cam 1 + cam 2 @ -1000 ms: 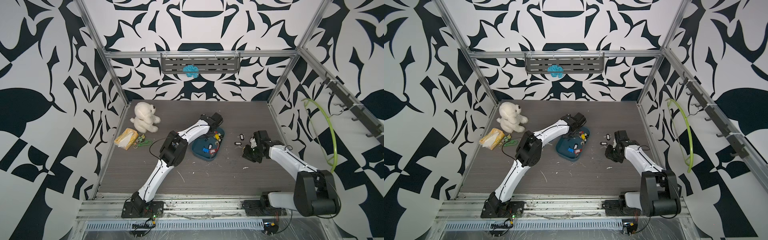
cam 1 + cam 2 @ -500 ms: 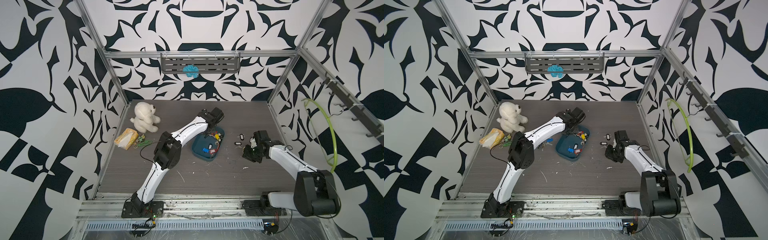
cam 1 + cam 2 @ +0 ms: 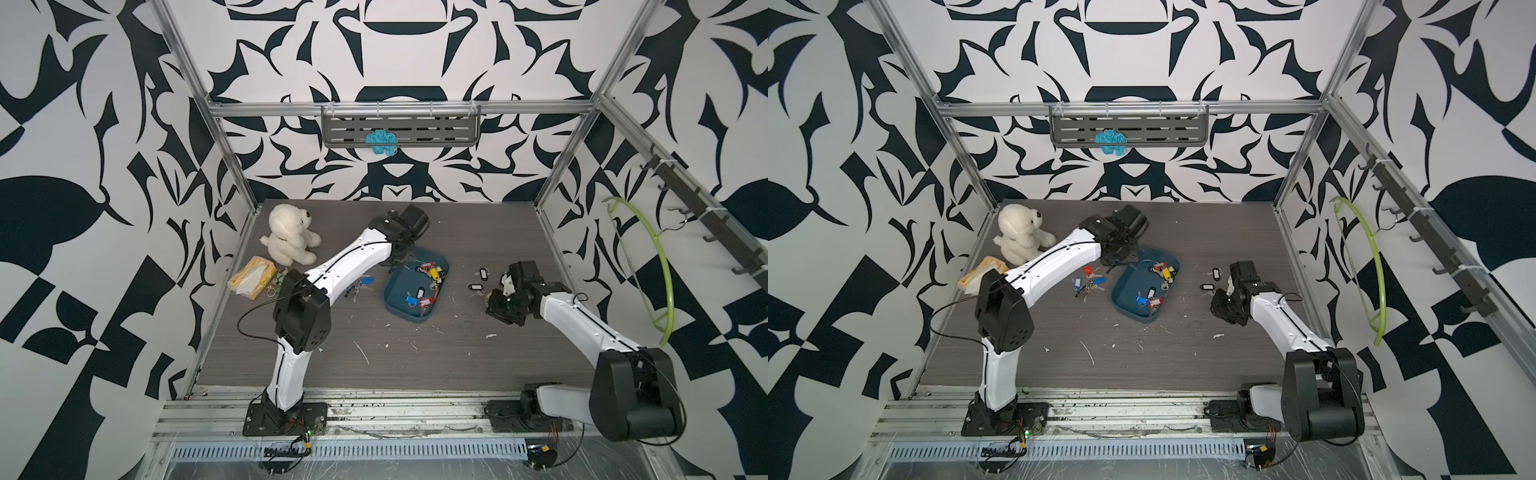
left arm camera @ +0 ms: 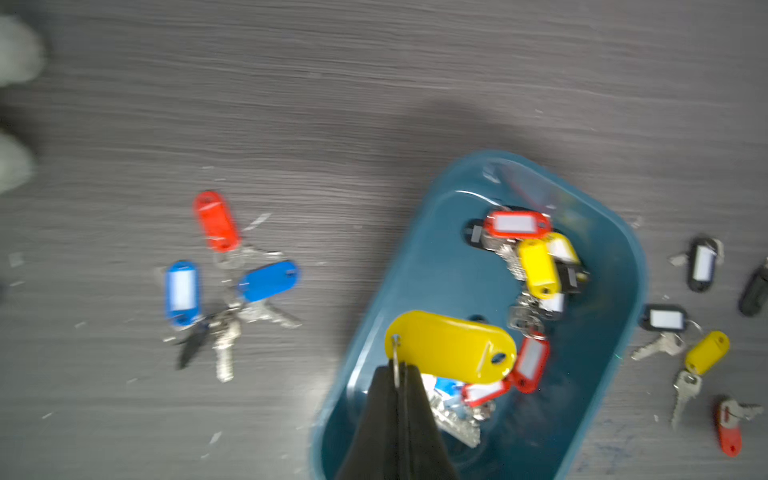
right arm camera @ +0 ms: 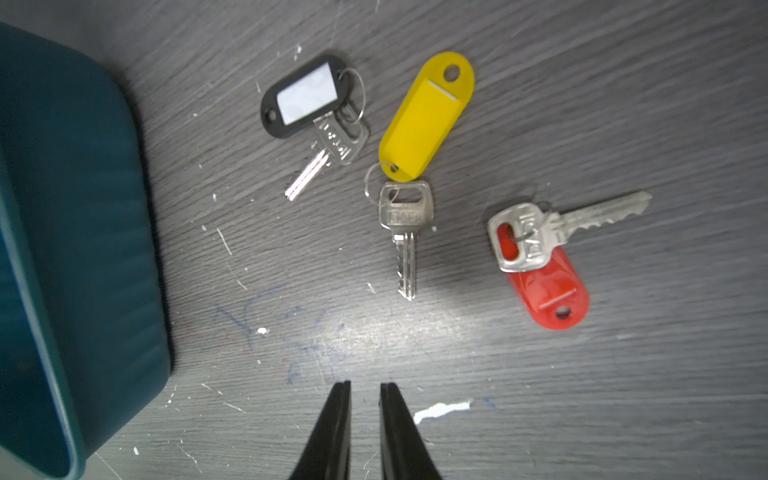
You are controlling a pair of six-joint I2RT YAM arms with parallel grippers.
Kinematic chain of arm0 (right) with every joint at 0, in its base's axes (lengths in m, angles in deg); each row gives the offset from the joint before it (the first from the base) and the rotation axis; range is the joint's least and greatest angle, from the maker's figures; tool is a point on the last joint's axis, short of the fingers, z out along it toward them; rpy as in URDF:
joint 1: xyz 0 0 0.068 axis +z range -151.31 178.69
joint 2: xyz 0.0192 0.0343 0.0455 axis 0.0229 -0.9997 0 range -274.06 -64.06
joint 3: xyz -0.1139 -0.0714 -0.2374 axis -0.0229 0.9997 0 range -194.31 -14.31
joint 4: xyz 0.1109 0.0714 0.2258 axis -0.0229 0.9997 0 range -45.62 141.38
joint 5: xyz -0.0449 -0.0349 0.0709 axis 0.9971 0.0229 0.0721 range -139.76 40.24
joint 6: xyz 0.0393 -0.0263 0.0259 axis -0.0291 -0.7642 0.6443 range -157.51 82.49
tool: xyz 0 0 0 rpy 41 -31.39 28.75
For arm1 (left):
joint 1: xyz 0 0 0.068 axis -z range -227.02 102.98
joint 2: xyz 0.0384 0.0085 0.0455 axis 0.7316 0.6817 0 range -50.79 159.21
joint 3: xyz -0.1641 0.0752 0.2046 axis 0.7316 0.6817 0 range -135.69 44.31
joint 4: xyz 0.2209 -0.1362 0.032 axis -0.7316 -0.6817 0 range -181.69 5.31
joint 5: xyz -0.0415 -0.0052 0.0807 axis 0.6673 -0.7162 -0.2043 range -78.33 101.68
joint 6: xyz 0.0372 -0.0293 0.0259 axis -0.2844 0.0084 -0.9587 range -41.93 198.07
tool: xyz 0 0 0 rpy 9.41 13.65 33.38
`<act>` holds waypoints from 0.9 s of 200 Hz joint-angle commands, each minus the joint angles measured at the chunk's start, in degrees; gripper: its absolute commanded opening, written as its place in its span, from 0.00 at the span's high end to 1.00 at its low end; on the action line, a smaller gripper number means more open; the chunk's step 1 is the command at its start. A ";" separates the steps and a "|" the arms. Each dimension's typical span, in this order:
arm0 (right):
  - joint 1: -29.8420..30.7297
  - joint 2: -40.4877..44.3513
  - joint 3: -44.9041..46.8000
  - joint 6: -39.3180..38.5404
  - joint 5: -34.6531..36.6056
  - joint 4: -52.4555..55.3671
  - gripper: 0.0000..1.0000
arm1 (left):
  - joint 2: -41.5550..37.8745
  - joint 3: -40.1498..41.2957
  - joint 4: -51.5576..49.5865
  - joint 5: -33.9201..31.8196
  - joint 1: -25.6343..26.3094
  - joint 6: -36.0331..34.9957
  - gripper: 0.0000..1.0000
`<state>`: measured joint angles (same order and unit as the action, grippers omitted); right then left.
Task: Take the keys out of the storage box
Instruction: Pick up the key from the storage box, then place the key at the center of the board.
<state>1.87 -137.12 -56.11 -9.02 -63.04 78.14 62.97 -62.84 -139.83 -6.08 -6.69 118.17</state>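
The teal storage box (image 3: 401, 286) (image 3: 1129, 286) sits mid-table and holds several keys (image 3: 432, 274) with red, yellow, blue and black tags. My left gripper (image 4: 398, 368) hangs above the box's edge (image 4: 440, 270), shut on the ring of a yellow-tagged key (image 4: 451, 347). In both top views its wrist hides the jaws (image 3: 401, 259). My right gripper (image 5: 365, 384) (image 3: 494, 299) stands slightly open and empty over the table, right of the box (image 5: 75, 208). In front of it lie a black-tagged key (image 5: 305, 95), a yellow-tagged key (image 5: 426, 116) and a red-tagged key (image 5: 548, 291).
A bunch of red- and blue-tagged keys (image 3: 1088, 282) (image 4: 268, 280) lies on the table left of the box. Further left are a white plush bear (image 3: 289, 235), a yellow tissue packet (image 3: 251, 278) and a green keychain (image 3: 276, 282). A green hoop (image 3: 648, 266) hangs on the right wall.
My left wrist has risen and drawn back to the left from inside the box, carrying the yellow-tagged key. The right arm has stayed put, its jaws a little narrower.
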 commanded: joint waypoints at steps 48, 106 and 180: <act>-0.02 1.60 -0.44 0.05 0.35 2.40 0.82 | -4.31 13.11 3.06 9.09 -17.32 -7.28 1.00; 0.60 1.86 -0.79 0.76 0.45 3.12 0.82 | 4.78 12.14 5.74 12.53 -21.52 -8.54 1.00; 0.70 2.21 -1.52 0.25 1.04 4.36 0.81 | 8.64 13.16 7.35 11.31 -21.97 -8.94 0.98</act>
<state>2.22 -136.35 -56.13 -8.76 -62.80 81.03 71.34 -50.01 -132.96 5.52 -28.33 110.21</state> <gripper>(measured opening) 0.186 0.041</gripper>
